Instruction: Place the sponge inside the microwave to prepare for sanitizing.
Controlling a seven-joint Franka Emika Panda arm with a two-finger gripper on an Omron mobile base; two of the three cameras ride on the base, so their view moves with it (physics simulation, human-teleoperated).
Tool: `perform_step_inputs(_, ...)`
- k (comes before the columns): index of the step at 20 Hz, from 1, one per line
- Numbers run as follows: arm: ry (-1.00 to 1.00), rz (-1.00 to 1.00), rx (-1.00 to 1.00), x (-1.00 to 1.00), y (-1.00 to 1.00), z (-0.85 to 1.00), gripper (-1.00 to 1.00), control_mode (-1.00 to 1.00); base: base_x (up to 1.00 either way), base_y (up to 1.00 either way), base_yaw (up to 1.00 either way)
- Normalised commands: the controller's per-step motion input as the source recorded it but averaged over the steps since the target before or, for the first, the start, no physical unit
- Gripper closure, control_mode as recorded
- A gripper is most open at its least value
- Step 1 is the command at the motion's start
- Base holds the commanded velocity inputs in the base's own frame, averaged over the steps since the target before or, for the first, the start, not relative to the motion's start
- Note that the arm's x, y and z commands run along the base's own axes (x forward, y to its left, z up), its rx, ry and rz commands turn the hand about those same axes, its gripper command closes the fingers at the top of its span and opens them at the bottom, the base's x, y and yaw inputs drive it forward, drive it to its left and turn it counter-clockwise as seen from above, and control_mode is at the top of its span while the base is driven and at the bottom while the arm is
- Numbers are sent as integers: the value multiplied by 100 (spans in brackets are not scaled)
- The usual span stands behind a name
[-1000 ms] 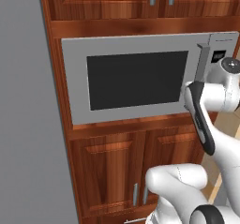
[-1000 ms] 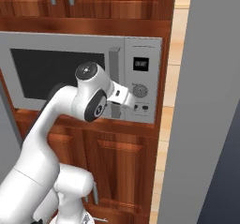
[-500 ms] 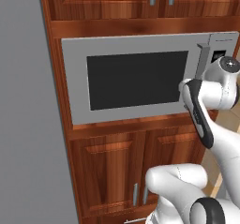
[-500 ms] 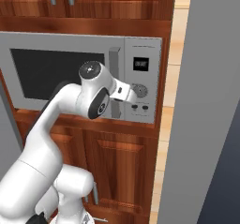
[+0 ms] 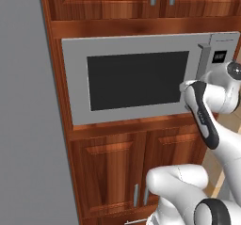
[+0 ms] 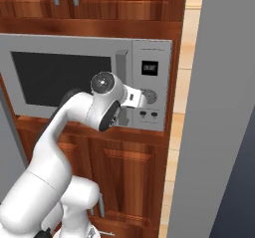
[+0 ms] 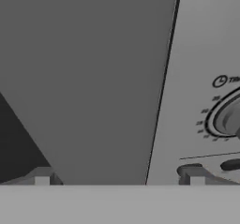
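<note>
The grey microwave [image 5: 136, 80] [image 6: 64, 77] sits built into wooden cabinets, its dark-windowed door closed. A vertical door handle [image 5: 203, 59] [image 6: 122, 67] stands left of the control panel with its knob [image 6: 149, 97]. My gripper [image 7: 117, 178] is open and holds nothing. It is right up against the microwave's front, straddling the seam between the door [image 7: 93, 78] and the control panel [image 7: 201, 54], with the knob [image 7: 229, 117] just to the right. In the right base view my hand [image 6: 134, 98] reaches in just right of the handle's lower part. The sponge is out of view.
Wooden cabinet doors [image 5: 113, 172] [image 6: 129, 177] lie below the microwave and more above it. A tall grey panel [image 5: 23, 101] borders the cabinets on the left. Another grey surface [image 6: 219, 107] stands close on the right.
The arm has carried the hand a little rightward and closer to the microwave's front near the handle. The jaws stayed open.
</note>
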Motion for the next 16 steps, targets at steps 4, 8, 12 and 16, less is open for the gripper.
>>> perform_step_inputs(4, -4, 4, 0, 62, -1, 0, -100, -100, 0, 0, 0)
perform_step_inputs(8, 0, 0, 0, 60, 0, 0, -100, -100, 0, 0, 0)
perform_step_inputs(12, -3, 0, 0, 65, 0, -1, -100, -100, 0, 0, 0)
perform_step_inputs(16, -18, 1, 0, 38, 3, -9, 100, -100, 0, 0, 0)
